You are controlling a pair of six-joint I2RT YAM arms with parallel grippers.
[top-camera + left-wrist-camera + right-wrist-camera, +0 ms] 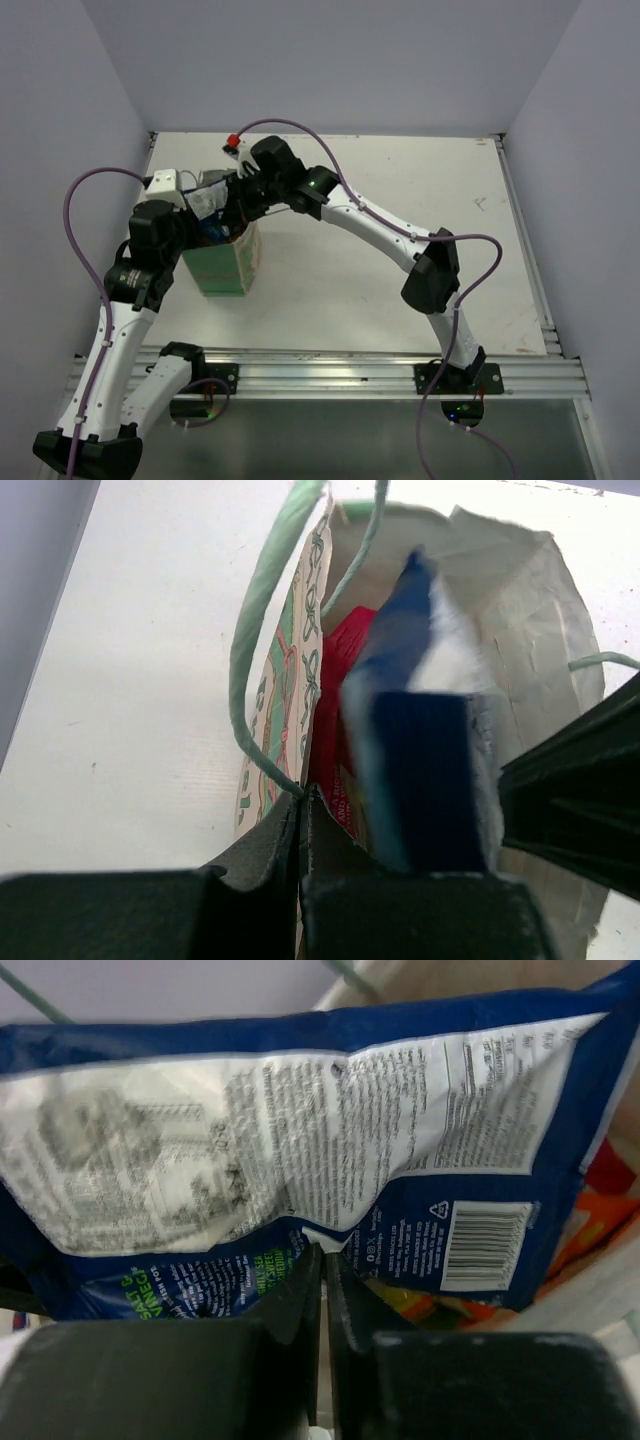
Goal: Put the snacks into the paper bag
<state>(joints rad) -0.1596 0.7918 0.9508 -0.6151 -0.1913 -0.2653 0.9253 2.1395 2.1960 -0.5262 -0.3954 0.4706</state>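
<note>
The mint-green paper bag (225,262) stands upright at the table's left. My left gripper (302,798) is shut on the rim of its patterned left wall (285,680), beside a green string handle (255,630). My right gripper (325,1252) is shut on the lower edge of the blue-and-white packet (300,1130). It holds the packet in the bag's mouth, where it shows edge-on in the left wrist view (405,710). A red packet (340,670) stands inside against the left wall. An orange packet (600,1222) lies lower in the bag. I cannot make out the magenta packet.
A small white part with a red cap (233,141) is mounted on my right gripper. Grey walls close in the left, back and right. An aluminium rail (330,375) runs along the near edge. The right arm (380,222) arches over the table's middle.
</note>
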